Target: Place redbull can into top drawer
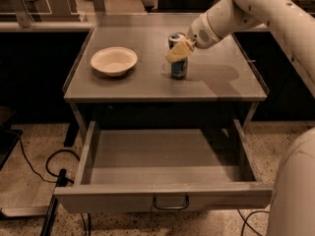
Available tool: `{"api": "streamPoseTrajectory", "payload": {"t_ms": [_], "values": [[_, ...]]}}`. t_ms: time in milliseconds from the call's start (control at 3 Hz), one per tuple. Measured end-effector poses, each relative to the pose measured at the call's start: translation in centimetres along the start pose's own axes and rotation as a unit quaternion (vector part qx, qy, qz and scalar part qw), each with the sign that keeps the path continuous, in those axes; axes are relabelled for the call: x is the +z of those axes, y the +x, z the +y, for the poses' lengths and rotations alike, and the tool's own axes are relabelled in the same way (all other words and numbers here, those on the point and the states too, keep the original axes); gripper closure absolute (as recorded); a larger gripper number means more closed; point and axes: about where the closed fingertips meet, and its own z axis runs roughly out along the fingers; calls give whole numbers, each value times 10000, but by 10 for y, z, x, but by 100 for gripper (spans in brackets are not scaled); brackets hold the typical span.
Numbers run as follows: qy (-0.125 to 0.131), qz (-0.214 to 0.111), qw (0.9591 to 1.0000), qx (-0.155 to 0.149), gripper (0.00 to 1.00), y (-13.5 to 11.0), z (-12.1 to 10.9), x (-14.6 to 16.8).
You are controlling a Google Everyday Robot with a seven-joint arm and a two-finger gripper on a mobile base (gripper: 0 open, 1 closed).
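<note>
The redbull can point(178, 68) stands upright on the grey table top point(147, 82), right of centre. My gripper point(179, 49) reaches in from the upper right and sits at the can's upper half, with one tan finger point(177, 52) lying across its front. The gripper is still closing on the can, which still rests on the table. The top drawer point(162, 196) below the table top is pulled wide open. Its inside is bare, and its bar handle point(170, 203) is at the centre of the front panel.
A shallow white bowl point(113, 60) sits on the left half of the table top. My white arm point(275, 14) crosses the upper right, and part of my body point(295, 191) stands at the lower right beside the drawer. Black cables point(44, 166) lie on the floor at left.
</note>
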Motion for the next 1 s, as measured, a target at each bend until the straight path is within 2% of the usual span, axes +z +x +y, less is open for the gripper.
{"api": "streamPoseTrajectory", "payload": {"t_ms": [333,667,1000], "values": [[0,0,10000,0,88,0,0,0],[-2,3,10000,3,100,0,0,0],[-29,39,10000,46,100,1,4,-1]]}}
